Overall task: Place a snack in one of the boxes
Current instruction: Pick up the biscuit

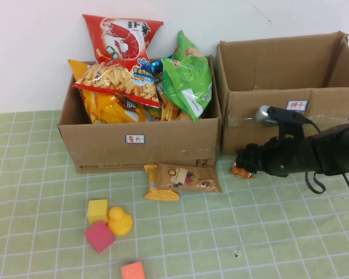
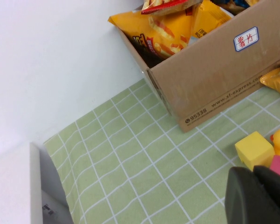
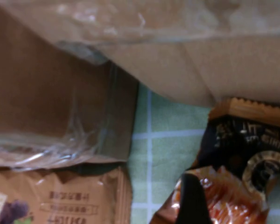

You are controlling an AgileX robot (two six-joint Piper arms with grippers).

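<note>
Two cardboard boxes stand at the back. The left box (image 1: pixel 104 145) is heaped with snack bags; the right box (image 1: pixel 262 113) looks empty. A small orange-and-black snack packet (image 1: pixel 239 172) (image 3: pixel 242 154) lies on the cloth at the foot of the right box. My right gripper (image 1: pixel 244 164) (image 3: pixel 224 207) is down at this packet, open, with one dark finger (image 3: pixel 190 198) over its orange end. A brown snack pack (image 1: pixel 183 179) (image 3: pixel 70 200) and a yellow one lie in front of the left box. My left gripper (image 2: pixel 259 196) is shut and empty, high over the cloth near the toy blocks.
On the green checked cloth lie a yellow block (image 1: pixel 97 210) (image 2: pixel 253 148), a yellow duck (image 1: pixel 120 221), a pink block (image 1: pixel 99 236) and an orange block (image 1: pixel 132 271). A white wall stands behind the boxes. The left arm does not show in the high view.
</note>
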